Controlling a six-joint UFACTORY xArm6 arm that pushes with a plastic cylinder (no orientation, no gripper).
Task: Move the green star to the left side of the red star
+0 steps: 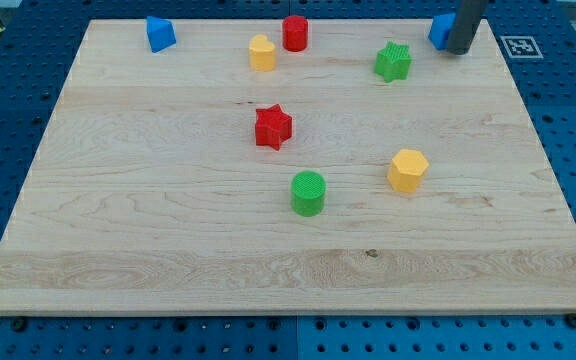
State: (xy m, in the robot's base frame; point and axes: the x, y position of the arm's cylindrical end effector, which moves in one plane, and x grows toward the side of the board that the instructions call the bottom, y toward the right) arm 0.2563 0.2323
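Green star sits left of our tip, untouched; no fingers here, nothing held. Approach step; next we push it past red star.

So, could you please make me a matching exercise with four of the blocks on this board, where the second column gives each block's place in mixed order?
Column one:
1. green star
2. red star
3. green cylinder
4. yellow hexagon

Column two:
A. near the board's middle
B. just below the red star, slightly to the view's right
C. toward the view's top right, left of my tip
D. to the view's right of the green cylinder

Pairs: 1-C, 2-A, 3-B, 4-D
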